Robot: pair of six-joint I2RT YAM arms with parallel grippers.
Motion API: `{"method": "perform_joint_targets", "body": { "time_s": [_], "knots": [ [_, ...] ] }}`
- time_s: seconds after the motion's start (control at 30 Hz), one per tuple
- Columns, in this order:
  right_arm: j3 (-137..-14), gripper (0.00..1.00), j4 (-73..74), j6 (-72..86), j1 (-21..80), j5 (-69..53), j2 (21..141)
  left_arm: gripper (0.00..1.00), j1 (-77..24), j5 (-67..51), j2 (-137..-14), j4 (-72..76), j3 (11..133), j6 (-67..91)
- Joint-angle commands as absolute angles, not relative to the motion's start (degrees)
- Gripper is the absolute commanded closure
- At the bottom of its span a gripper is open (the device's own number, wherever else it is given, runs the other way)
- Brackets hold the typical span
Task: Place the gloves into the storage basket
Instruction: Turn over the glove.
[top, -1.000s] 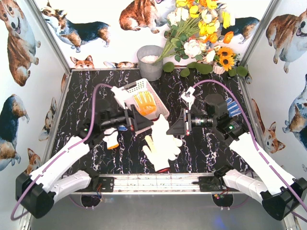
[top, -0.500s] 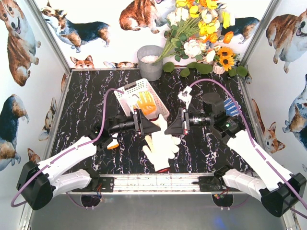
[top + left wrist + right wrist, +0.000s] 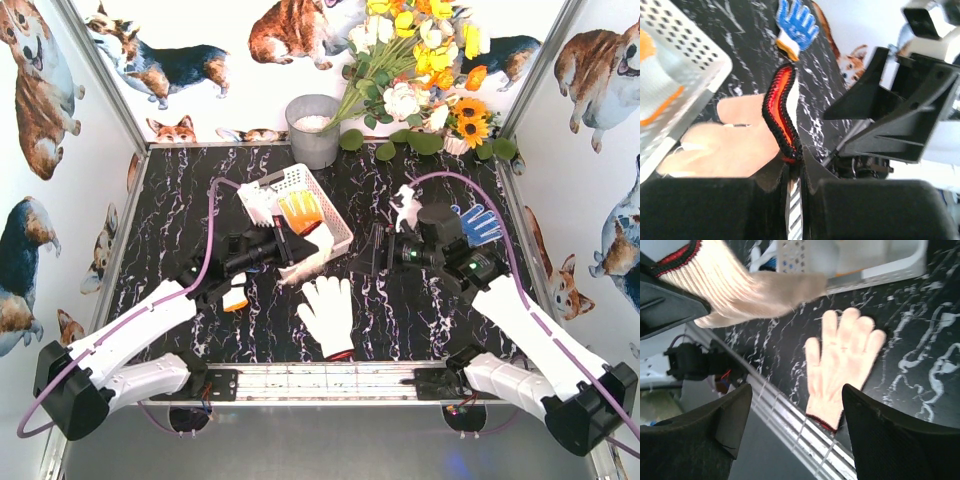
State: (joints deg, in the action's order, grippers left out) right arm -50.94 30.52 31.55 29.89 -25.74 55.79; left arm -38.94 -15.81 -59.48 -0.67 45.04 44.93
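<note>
My left gripper (image 3: 292,248) is shut on the red-and-black cuff of a white glove (image 3: 314,254), which hangs against the near edge of the white storage basket (image 3: 330,207). In the left wrist view the cuff (image 3: 782,107) sits between the jaws of that gripper (image 3: 799,160). An orange-palmed glove (image 3: 300,212) lies in the basket. Another white glove (image 3: 328,315) lies flat on the table. My right gripper (image 3: 368,252) stands open just right of the held glove, its jaws (image 3: 795,410) empty. A blue-dotted glove (image 3: 478,222) lies behind the right arm.
A grey bucket (image 3: 313,130) and a bunch of flowers (image 3: 420,70) stand at the back. A small white part of the arm sits by the right wrist. An orange-trimmed glove (image 3: 235,298) lies under the left arm. Patterned walls close in both sides.
The left gripper moved in and shut on the glove's cuff. The right gripper opened, let go of that glove and drew back to the right. The glove now hangs nearer the basket.
</note>
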Motion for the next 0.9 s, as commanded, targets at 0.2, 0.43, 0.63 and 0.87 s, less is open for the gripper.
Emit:
{"method": "perform_joint_targets", "body": {
  "time_s": [0.2, 0.43, 0.63, 0.87],
  "knots": [
    [-51.4, 0.25, 27.2, 33.1, 38.1, 2.8, 53.0, 1.0, -38.8, -0.4, -63.5, -11.4, 53.5, 53.9],
    [-55.2, 0.26, 20.9, 30.2, 52.0, 18.3, 58.2, 1.0, -38.8, 1.1, -66.8, -11.6, 57.2, 61.9],
    [-59.5, 0.25, 18.5, 27.1, 60.9, 27.7, 64.7, 1.0, -38.8, 4.5, -66.7, -12.0, 55.8, 70.6],
    [-62.1, 0.25, 12.5, 23.9, 65.4, 34.3, 71.4, 1.0, -39.3, 4.9, -65.3, -10.9, 54.4, 75.3]
  ]
}}
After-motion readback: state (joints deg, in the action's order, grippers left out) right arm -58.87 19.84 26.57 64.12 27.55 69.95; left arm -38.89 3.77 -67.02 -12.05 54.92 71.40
